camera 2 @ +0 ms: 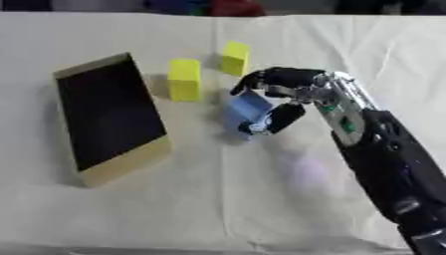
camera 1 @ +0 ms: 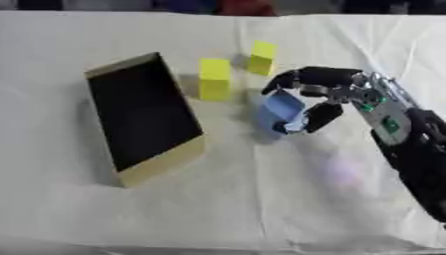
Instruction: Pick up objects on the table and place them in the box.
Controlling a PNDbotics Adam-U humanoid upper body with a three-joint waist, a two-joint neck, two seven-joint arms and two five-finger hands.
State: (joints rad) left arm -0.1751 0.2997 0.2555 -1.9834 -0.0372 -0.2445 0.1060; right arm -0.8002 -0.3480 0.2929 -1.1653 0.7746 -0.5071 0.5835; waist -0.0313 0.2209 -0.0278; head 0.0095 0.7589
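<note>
On the white cloth (camera 1: 261,199), the box (camera 1: 144,117) (tan walls, dark interior) lies at left; no contents or writing can be made out. Right hand (camera 1: 335,92) has fingers and thumb curled round a light blue block (camera 1: 280,112), just right of the box. Two yellow blocks (camera 1: 214,78) (camera 1: 261,58) stand beyond it.

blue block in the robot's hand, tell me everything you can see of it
The blue block is pale blue, box-shaped and matte with darker shaded sides. It sits tilted between the curled fingers and thumb of the right hand, right of the open box, near the taller yellow block. Whether it touches the cloth cannot be told.
</note>
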